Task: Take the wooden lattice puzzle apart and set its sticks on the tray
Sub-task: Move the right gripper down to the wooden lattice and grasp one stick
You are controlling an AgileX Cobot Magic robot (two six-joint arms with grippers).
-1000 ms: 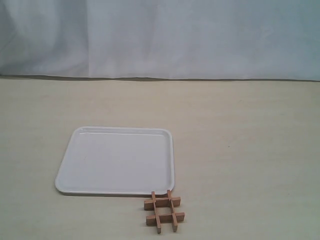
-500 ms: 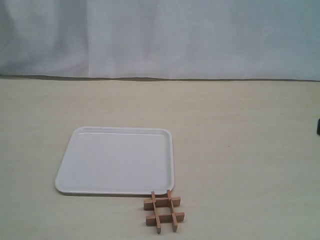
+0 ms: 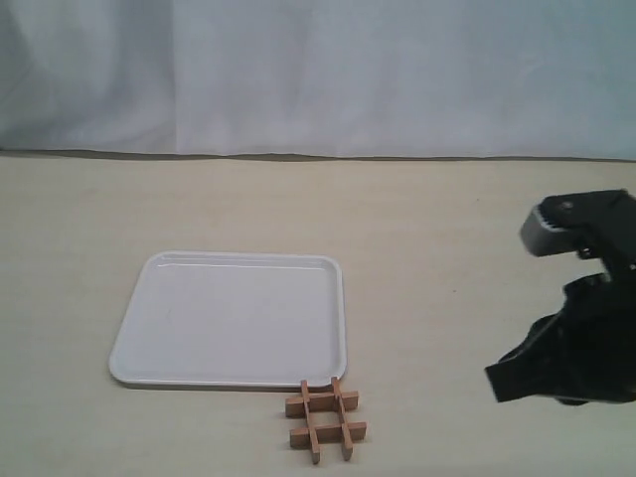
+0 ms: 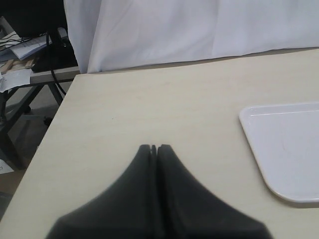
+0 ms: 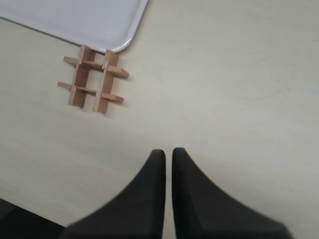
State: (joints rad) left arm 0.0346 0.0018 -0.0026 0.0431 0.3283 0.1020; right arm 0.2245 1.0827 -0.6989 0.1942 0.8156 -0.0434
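The wooden lattice puzzle [image 3: 326, 418] lies assembled flat on the table, its far ends touching the near right corner of the white tray [image 3: 234, 318]. The tray holds nothing. My right gripper [image 3: 502, 383] hovers to the right of the puzzle, well apart from it. In the right wrist view its fingertips [image 5: 168, 152] stand almost together with a thin slit and nothing between them, and the puzzle [image 5: 93, 79] and the tray corner [image 5: 75, 15] lie ahead. My left gripper [image 4: 154, 147] is shut and empty, off to the side of the tray [image 4: 289, 144], and it does not show in the exterior view.
A white cloth [image 3: 318, 75] hangs along the back of the beige table [image 3: 447, 229]. In the left wrist view the table's edge [image 4: 52, 134] runs close by, with a desk and cables [image 4: 30, 55] beyond it.
My right arm has come into the exterior view from the right edge and now hangs over the table's right side. Puzzle and tray have not moved.
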